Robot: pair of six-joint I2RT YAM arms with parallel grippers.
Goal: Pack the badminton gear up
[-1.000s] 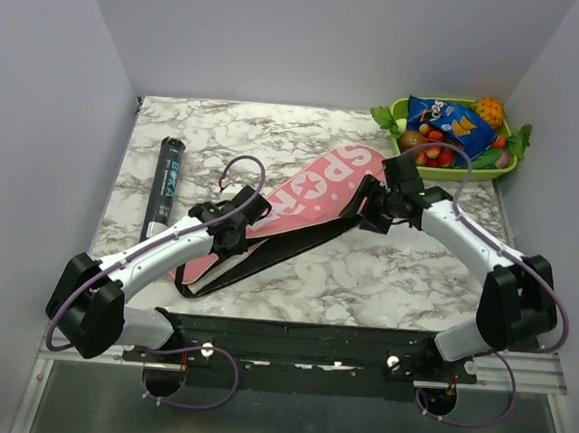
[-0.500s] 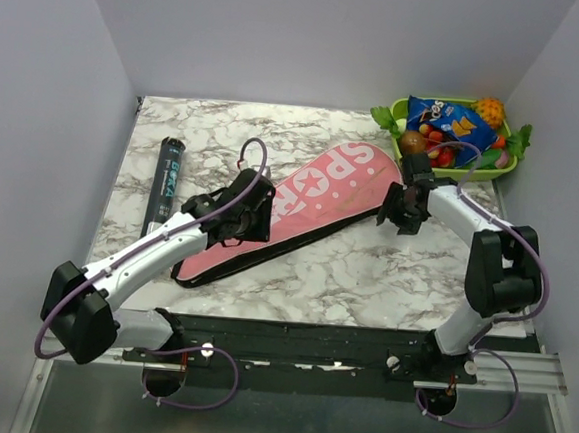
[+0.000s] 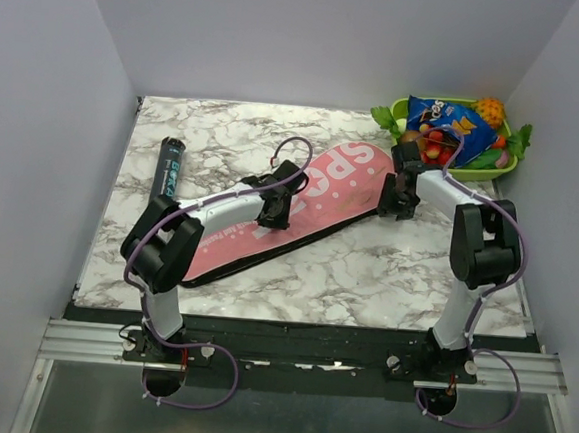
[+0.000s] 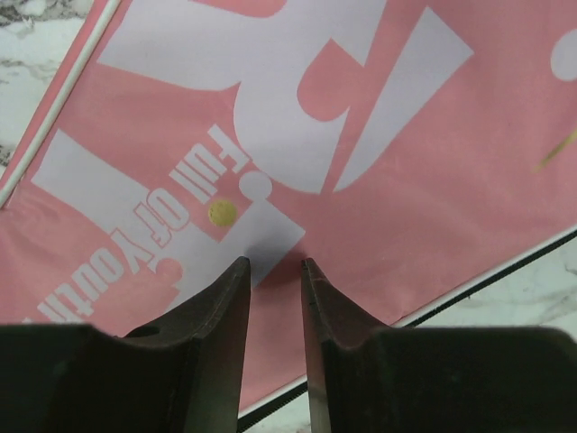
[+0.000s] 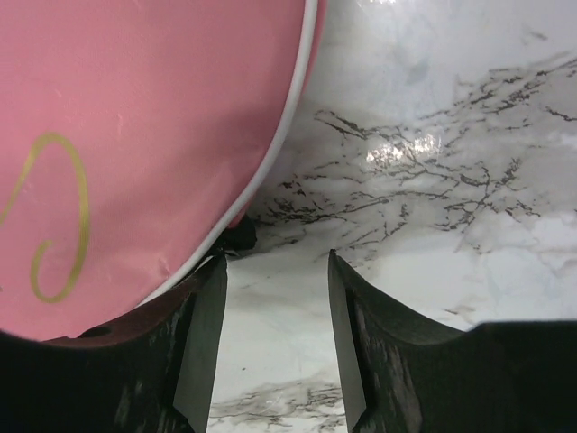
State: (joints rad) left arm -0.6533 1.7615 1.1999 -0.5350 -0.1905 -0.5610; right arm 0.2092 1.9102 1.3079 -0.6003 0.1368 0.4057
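Note:
The badminton gear in view is a long pink racket bag (image 3: 347, 186) with white lettering, lying flat and diagonal on the marble table, and a dark blue-labelled tube (image 3: 166, 182) to its left. My left gripper (image 3: 278, 211) hovers over the bag's middle. In the left wrist view its jaws (image 4: 275, 262) stand a narrow gap apart above the pink fabric (image 4: 406, 162), with nothing between them. My right gripper (image 3: 393, 200) is at the bag's wide right end. It (image 5: 275, 259) is open over bare marble, its left finger (image 5: 203, 316) against the bag's white-piped edge (image 5: 135, 108).
A green tray (image 3: 504, 169) of fruit and snack packets stands at the back right corner, close behind the right arm. A small dark tab (image 5: 239, 234) pokes out under the bag's edge. Grey walls close in the table on three sides.
The left gripper moved right along the bag from its narrow end to its middle. The right gripper came down at the wide end. The black strap no longer loops out in front.

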